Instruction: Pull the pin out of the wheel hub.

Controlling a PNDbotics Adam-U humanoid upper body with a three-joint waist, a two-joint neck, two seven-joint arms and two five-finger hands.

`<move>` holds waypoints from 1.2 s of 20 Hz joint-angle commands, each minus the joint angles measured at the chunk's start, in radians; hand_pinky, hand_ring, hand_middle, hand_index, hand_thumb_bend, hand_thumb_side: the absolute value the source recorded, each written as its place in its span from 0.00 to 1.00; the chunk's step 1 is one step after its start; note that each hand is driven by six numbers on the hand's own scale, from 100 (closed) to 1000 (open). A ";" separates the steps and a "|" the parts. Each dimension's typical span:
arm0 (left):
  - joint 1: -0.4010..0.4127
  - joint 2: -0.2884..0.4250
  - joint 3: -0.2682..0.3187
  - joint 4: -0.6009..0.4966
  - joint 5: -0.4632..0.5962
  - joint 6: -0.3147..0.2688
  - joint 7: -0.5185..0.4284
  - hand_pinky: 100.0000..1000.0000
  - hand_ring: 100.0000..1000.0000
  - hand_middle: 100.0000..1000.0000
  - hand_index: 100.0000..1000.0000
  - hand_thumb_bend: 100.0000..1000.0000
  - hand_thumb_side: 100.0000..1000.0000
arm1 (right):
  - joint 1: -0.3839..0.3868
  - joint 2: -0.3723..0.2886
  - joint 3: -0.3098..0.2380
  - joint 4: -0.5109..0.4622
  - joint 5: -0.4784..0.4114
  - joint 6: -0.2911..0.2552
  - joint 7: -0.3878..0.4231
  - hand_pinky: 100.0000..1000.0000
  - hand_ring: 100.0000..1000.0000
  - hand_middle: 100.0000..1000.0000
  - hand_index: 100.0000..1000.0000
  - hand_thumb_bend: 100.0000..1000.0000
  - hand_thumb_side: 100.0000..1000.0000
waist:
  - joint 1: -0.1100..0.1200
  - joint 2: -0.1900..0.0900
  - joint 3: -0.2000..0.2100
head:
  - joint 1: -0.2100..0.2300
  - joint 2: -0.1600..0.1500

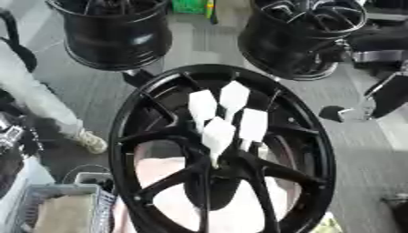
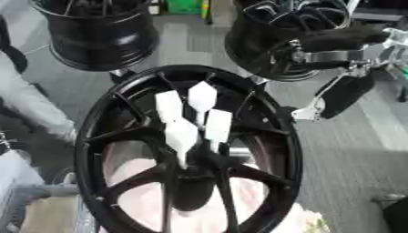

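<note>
The black wheel hub (image 1: 223,154) fills the frame's centre, four white pins (image 1: 226,119) clustered at its middle. The right hand (image 2: 339,98) hangs at the right edge, clear of the hub; its fingers are open.

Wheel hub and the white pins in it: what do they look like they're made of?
The wheel hub looks like metal with a glossy black finish, judging by sheen along its rim and spokes. The white pins look like matte plastic with flat, faceted heads; paper or card can't be ruled out.
</note>
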 commanded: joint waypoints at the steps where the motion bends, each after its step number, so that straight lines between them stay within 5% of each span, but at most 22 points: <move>1: -0.011 0.024 -0.004 -0.015 -0.004 -0.002 -0.003 0.66 0.70 0.62 0.73 0.00 0.84 | -0.036 -0.001 0.013 0.015 -0.007 -0.005 0.025 0.75 0.84 0.88 1.00 0.20 0.42 | 0.003 -0.012 0.001 | -0.003 0.005; 24: -0.011 0.024 -0.007 -0.014 -0.005 -0.002 -0.006 0.67 0.70 0.62 0.73 0.00 0.84 | -0.142 0.116 0.131 0.089 0.004 -0.041 0.146 0.75 0.83 0.87 1.00 0.16 0.44 | 0.003 -0.011 0.001 | -0.006 0.005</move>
